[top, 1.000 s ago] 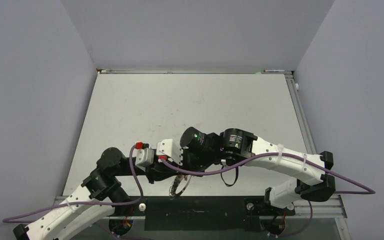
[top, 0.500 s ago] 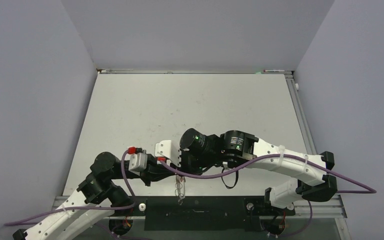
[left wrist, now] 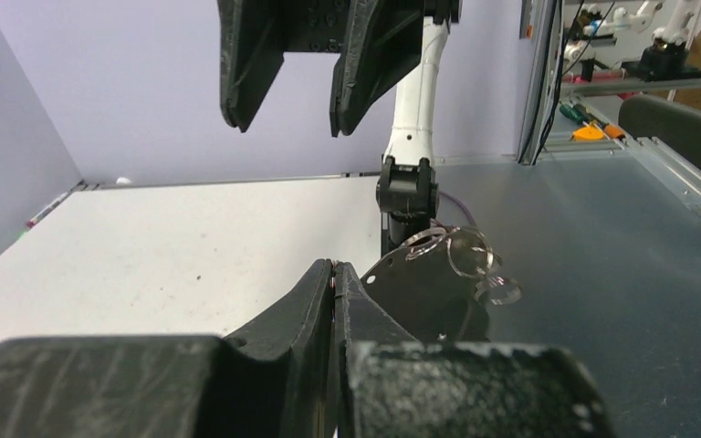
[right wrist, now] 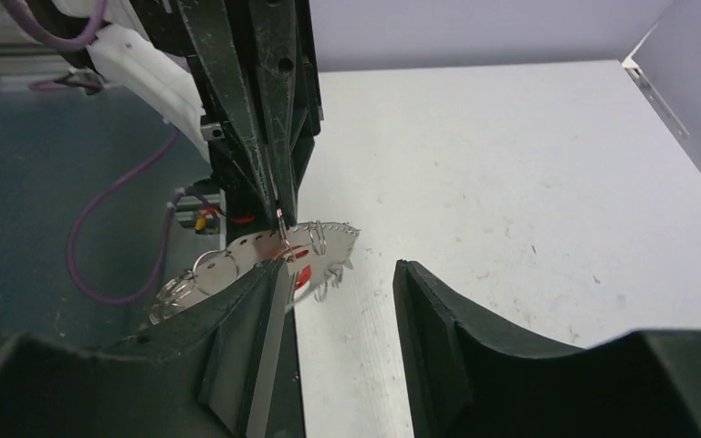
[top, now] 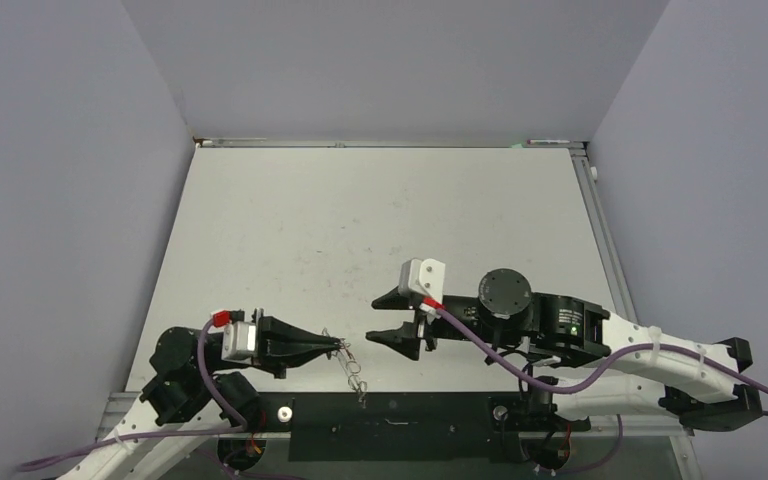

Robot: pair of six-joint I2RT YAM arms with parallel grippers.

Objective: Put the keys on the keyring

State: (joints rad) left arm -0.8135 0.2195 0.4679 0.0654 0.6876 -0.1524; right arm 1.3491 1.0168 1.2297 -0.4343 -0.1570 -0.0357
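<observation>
One keyring (right wrist: 237, 254) hangs from the left jaws; right jaws gape.

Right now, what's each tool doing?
Left tool: closed, holding the keyring.
Right tool: open, empty.

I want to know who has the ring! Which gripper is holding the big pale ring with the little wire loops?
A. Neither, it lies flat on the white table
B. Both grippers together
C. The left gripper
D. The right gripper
C. The left gripper is shut on the edge of the keyring, which hangs from its tips, while the right gripper stands open and apart from it.
</observation>
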